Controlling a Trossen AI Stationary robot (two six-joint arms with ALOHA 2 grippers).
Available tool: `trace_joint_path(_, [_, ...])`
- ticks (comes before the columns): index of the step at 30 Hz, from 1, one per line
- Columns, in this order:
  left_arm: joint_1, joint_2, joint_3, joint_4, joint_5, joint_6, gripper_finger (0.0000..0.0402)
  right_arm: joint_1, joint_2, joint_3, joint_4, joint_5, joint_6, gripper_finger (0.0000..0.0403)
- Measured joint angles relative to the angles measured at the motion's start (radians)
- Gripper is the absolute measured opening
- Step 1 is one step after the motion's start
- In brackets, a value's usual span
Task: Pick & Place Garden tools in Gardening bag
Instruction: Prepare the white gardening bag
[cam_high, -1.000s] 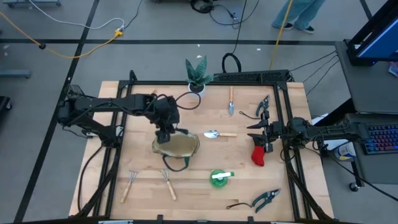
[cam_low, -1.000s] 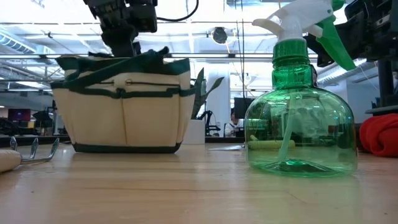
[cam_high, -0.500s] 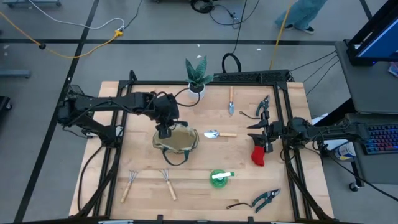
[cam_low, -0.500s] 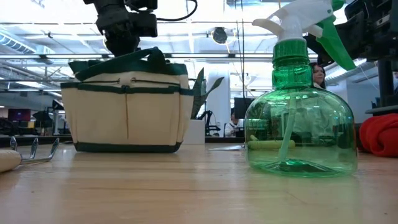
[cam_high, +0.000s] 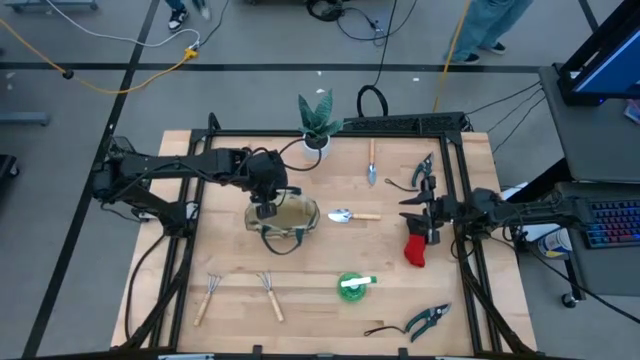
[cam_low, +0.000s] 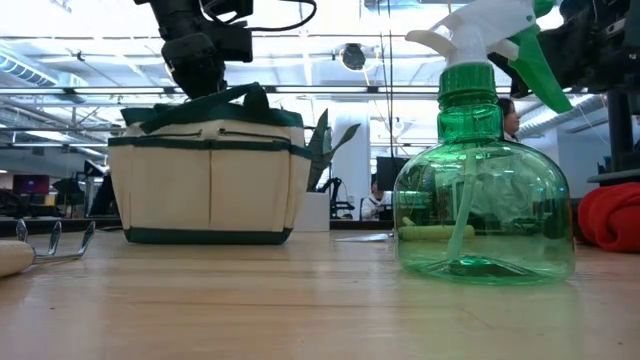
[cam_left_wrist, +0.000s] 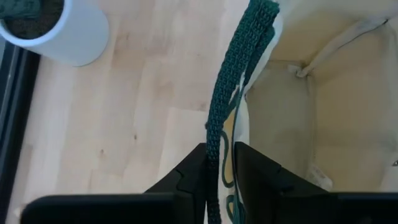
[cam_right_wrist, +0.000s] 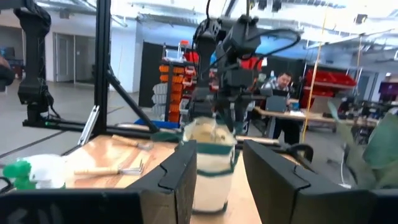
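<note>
The cream gardening bag (cam_high: 292, 216) with green trim stands upright on its base mid-table, mouth up (cam_left_wrist: 311, 112). My left gripper (cam_high: 264, 209) hangs over its left rim, pointing down, slightly open, with a green handle strap (cam_left_wrist: 219, 118) running between its fingers. My right gripper (cam_high: 424, 214) waits open at the right edge, level, beside the red glove (cam_high: 415, 250). Garden tools lie flat around: two trowels (cam_high: 352, 215) (cam_high: 371, 163), two shears (cam_high: 421, 172) (cam_high: 428, 319), two rakes (cam_high: 210, 293) (cam_high: 271, 293). My left gripper comes at the bag's green handle strap (cam_left_wrist: 214, 152) from above, with a finger on each side and across the strap. A narrow gap shows beside the strap. I cannot tell whether a finger (cam_left_wrist: 189, 174) touches it.
A green spray bottle (cam_high: 352, 285) stands near the front and fills the low view's right (cam_low: 480, 190). A potted plant (cam_high: 318, 120) stands at the far edge. A black frame (cam_high: 455, 180) borders the table. Bare wood lies at the left of the bag.
The bag still stands upright with its mouth up. My left gripper has turned and moved slightly toward the far edge with the strap.
</note>
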Motion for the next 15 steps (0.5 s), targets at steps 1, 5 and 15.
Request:
trace_joint_path(1, [0.0, 0.0, 0.0, 0.0, 0.0, 0.0, 0.009, 0.0, 0.001, 0.0, 0.013, 0.001, -0.001, 0.0127])
trace_joint_path(5, [0.0, 0.0, 0.0, 0.0, -0.001, 0.0, 0.0106, 0.0, 0.016, 0.0, 0.069, 0.004, -0.027, 0.0142])
trace_joint_path(15, [0.0, 0.0, 0.0, 0.0, -0.087, 0.008, 0.0129, 0.0, 0.119, 0.0, 0.242, 0.003, -0.068, 0.0188])
